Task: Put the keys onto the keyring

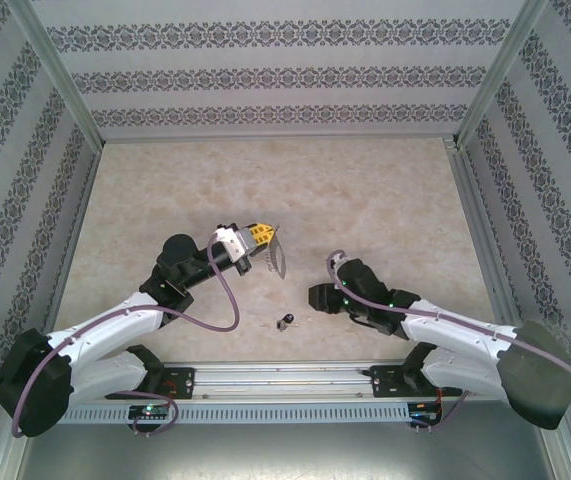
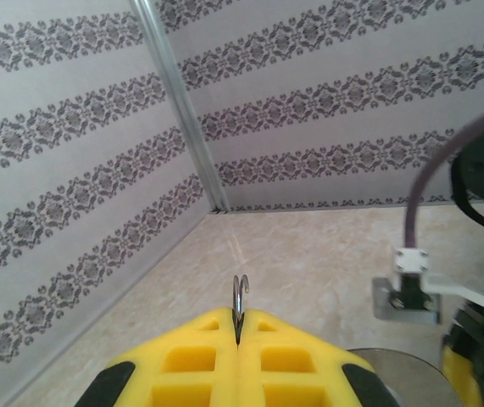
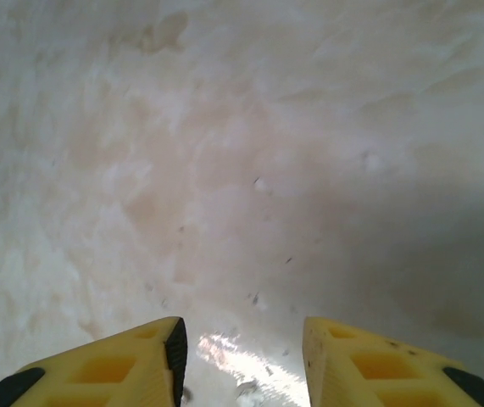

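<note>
Where damask-striped walls (image 1: 285, 75) enclose the beige marbled tabletop (image 1: 365, 200), the left gripper (image 2: 238, 339) pinches a flat grey metal keyring (image 2: 240, 292); the right gripper (image 3: 242, 360) stands spread.

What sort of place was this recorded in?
Probably a purpose-built robot test cell: patterned wall panels in a metal frame enclose a marble-look tabletop, with two robot arms mounted on a rail at its near edge.

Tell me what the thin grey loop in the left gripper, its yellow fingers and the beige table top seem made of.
The thin grey loop: probably metal, bare and shiny; its curved end glints. The yellow fingers of the left gripper: likely moulded plastic, matte, with square recesses. The beige table top: smooth, marble-patterned, perhaps laminate or vinyl; the look leaves it open.
</note>
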Available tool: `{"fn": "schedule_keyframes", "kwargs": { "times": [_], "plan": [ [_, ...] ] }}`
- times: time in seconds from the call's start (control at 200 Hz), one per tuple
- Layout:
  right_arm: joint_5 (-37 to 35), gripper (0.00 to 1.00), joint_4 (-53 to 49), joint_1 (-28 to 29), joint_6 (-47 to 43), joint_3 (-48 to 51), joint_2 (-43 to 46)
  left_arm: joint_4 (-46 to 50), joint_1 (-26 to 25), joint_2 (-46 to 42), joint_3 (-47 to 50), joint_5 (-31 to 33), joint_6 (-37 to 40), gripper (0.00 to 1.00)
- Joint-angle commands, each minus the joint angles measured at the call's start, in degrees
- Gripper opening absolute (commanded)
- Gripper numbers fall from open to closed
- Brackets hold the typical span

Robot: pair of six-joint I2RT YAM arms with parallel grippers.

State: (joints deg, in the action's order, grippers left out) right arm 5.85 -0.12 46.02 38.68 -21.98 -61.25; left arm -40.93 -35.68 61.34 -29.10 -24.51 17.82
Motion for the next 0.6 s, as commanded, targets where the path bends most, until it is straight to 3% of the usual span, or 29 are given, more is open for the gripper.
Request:
{"fn": "schedule_keyframes", "kwargs": {
  "times": [0.0,0.29,0.595],
  "plan": [
    [-2.13,0.40,-2.51,4.22,0.41,-1.38,-0.62,-2.72,-0.88,-0.70,0.74,4.66,-0.57,0.00],
    [-14.49,0.40,-10.20,15.79,8.43,-5.02,-2.08,-1.06,-0.79,-2.11,1.07,8.76,1.39,0.00],
    [-23.83,0.35,-17.28,25.88,14.03,-15.74,-15.14,-0.07,-0.56,-2.78,0.80,13.47,2.79,0.00]
  ]
}}
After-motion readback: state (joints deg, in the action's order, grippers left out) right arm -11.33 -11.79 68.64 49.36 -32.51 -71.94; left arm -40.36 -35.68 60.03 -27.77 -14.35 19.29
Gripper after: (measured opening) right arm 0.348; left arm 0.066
